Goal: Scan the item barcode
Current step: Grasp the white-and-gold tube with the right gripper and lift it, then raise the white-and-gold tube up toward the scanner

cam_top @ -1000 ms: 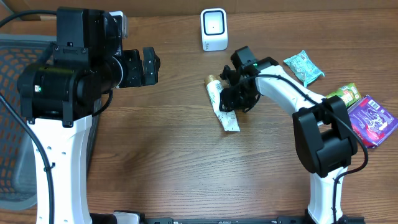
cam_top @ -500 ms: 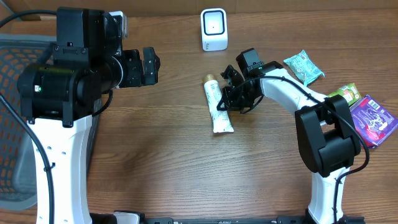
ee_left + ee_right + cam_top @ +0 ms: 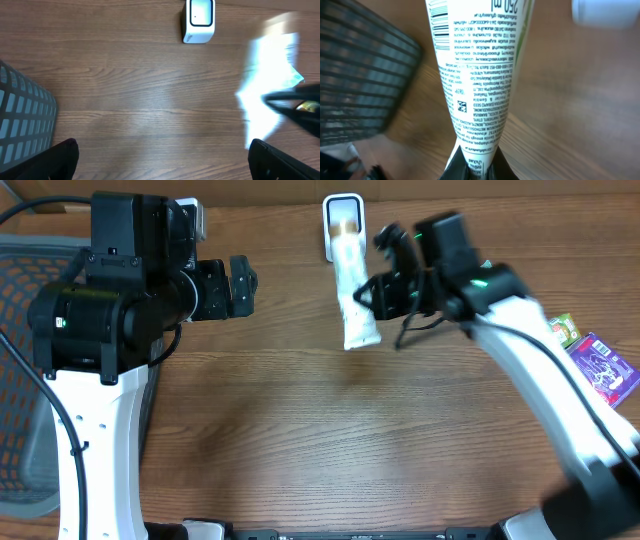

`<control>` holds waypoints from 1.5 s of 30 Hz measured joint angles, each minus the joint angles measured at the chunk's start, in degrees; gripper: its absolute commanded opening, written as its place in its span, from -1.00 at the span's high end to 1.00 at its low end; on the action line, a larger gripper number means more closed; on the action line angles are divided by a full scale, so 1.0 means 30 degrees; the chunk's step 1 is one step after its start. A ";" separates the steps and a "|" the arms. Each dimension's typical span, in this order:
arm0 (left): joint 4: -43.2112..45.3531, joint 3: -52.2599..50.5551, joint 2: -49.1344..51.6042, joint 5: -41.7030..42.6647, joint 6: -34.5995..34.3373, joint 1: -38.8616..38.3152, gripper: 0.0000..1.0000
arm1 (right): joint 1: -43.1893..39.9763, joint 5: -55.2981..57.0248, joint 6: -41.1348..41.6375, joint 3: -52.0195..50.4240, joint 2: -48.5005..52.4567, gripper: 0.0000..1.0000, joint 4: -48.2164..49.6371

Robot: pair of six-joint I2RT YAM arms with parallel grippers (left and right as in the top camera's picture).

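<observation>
Wood table [image 3: 300, 440], white scanner [image 3: 343, 202] at its far edge. Right gripper [image 3: 378, 296] is clenched on the tube [image 3: 357, 300], holding it up off the wood. From overhead, the tube's cap end overlaps the scanner. Barcode [image 3: 439, 12] faces the right wrist camera; can't tell whether it faces the scanner window. Left gripper [image 3: 243, 286] is spread wide, holding nothing, well left of the scanner. My read: pick-up done, tube at the scanner, scan itself unconfirmed, no cue visible. Left to do: probably turn the barcode toward the scanner. 3 packets [image 3: 600, 370] lie well right of the scanner.
</observation>
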 measured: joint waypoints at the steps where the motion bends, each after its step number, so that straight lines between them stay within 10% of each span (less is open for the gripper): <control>1: -0.0007 0.0000 0.0000 0.0000 0.0000 0.0000 -0.99 | 0.0000 -0.0015 0.0000 0.0175 -0.0809 0.93 -0.0153; 19: -0.0007 0.0000 0.0000 0.0000 0.0000 0.0000 -0.99 | 0.0015 0.2492 0.0073 0.0408 -0.2987 0.92 -0.1712; 45: -0.0007 0.0000 0.0000 0.0000 0.0007 0.0000 -0.99 | 0.0743 1.9868 -0.2120 0.8342 0.2310 0.93 0.5486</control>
